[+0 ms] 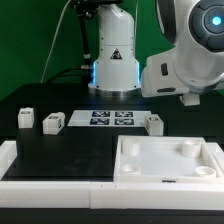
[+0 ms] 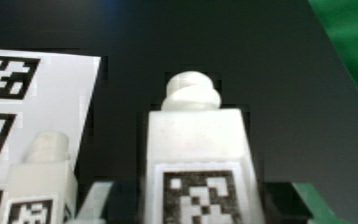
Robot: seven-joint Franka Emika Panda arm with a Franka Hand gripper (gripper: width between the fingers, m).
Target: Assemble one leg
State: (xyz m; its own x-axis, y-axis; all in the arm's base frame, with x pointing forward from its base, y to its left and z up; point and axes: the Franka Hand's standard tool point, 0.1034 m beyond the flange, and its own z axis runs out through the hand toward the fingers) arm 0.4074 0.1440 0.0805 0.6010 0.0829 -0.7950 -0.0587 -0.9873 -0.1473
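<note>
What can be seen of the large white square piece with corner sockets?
The square piece is white and plastic-looking, shaped like a shallow tray with a raised rim and round sockets near its corners. It lies flat, open side up, on the black table at the exterior view's lower right. Nothing grips it.

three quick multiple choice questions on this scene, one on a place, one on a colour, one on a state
1. In the exterior view, the tray-like piece lies:
A) lower right
B) upper left
C) centre back

2. The table is:
A) red
B) black
C) yellow

3. The sockets of the tray-like piece:
A) all hold legs
B) are taped over
C) are empty

Key: 1 A, it fills the lower right corner. 2 B, the surface around the parts is black. 3 C, three legs stand loose on the table and the gripper holds the fourth.
</note>
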